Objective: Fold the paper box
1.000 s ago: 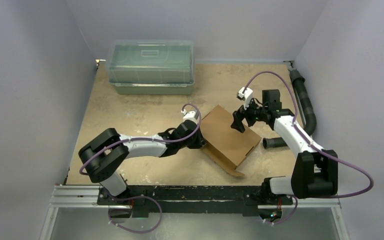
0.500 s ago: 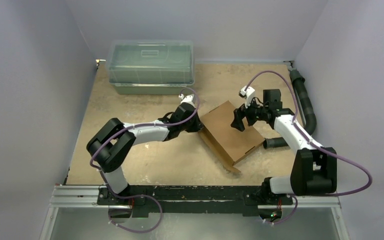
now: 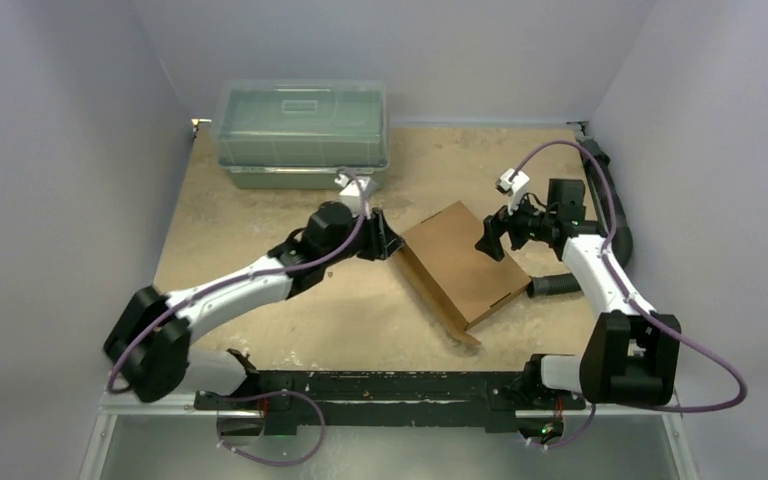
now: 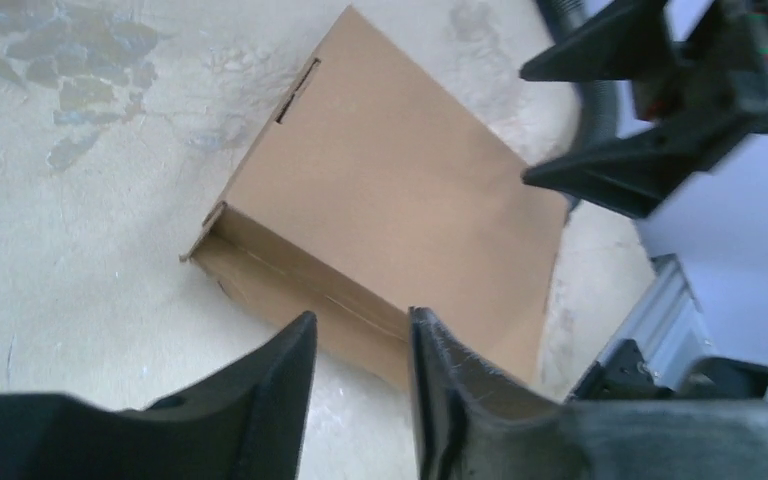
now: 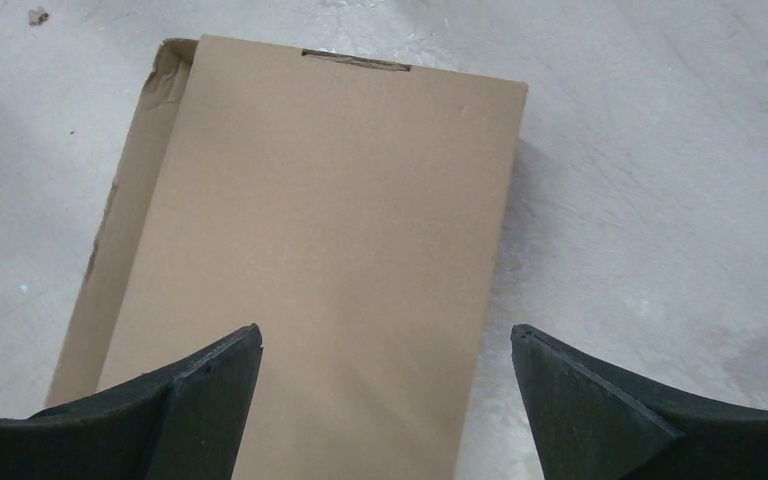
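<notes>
The left gripper's (image 4: 362, 316) jaws stood a narrow gap apart with nothing between them. In the left wrist view they hung just short of the box's (image 3: 457, 264) near side wall, not touching it. The right gripper's (image 5: 385, 332) jaws were spread wide and held nothing, poised above the box's flat top panel, 1 finger (image 5: 200, 395) over the cardboard and the other past its right edge.

The brown cardboard box lay on the table (image 3: 260, 225) with its long side flap still open, right of centre and turned at a slant between the 2 grippers. A thin slot was cut near 1 end of its top panel, and a small flap stuck out at its nearest corner. Well behind the left arm, a clear green plastic bin (image 3: 302, 130) with its lid on stood by the far wall. A black hose (image 3: 615, 225) ran along the table's right edge.
</notes>
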`<state>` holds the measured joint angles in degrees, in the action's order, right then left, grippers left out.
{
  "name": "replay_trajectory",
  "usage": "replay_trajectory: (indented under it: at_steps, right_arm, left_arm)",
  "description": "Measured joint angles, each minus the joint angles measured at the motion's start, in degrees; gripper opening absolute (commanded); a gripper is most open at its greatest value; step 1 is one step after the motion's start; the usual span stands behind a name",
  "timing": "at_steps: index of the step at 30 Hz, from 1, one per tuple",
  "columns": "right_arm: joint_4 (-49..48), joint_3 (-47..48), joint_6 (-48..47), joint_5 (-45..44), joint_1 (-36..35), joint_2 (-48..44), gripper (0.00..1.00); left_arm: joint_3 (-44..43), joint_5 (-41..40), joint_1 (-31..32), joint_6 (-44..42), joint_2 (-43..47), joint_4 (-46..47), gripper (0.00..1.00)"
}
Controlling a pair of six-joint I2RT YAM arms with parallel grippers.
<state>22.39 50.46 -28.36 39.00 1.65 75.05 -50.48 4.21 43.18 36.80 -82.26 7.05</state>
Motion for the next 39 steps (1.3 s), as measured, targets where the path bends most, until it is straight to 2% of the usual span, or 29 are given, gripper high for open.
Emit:
replay_trajectory:
  at_steps: [3,6,9,13,18,23,29,32,34,37,39]
  right_arm:
    - [1.7,0.0,-3.2,1.1,2.2,-1.7,0.98]
    - [3.3,0.0,-6.2,1.5,3.3,-2.8,0.98]
    - [3.8,-0.4,-8.6,1.5,3.3,-3.9,0.99]
    - [3.6,-3.6,-10.9,0.7,3.3,-7.0,0.99]
    - [2.7,-5.8,-10.7,0.6,3.6,-8.3,0.99]
    - [1.8,-4.5,-5.9,1.0,4.9,-3.5,0.98]
    - [1.1,-4.2,0.0,-2.1,5.3,1.3,0.96]
    - [0.7,-4.2,2.1,-2.0,5.3,3.2,0.90]
    - [0.8,-3.7,3.1,-1.9,5.3,4.7,0.84]
    - [0.8,-3.0,4.2,-1.5,5.3,6.8,0.80]
    - [0.8,-2.8,5.0,-0.7,5.3,7.9,0.77]
  left_arm:
    - [7.6,-0.2,0.0,0.7,10.5,2.9,0.52]
    - [17.8,0.3,0.0,4.6,17.8,8.0,0.54]
    - [27.8,1.2,0.0,10.3,19.9,13.7,0.58]
    - [38.3,1.9,0.4,18.4,18.1,22.7,0.60]
    - [38.3,1.6,2.0,23.1,11.7,30.6,0.60]
    - [35.4,0.3,3.8,25.2,5.2,36.1,0.60]
    - [34.7,-0.7,4.2,25.8,1.2,38.4,0.60]
    - [34.7,-1.0,4.2,25.4,1.2,38.7,0.61]
    - [34.7,-1.0,4.1,25.0,1.7,38.6,0.66]
    - [34.9,-1.0,3.4,24.2,4.9,38.4,0.89]
    - [35.8,-1.2,2.3,23.9,8.7,38.3,0.94]
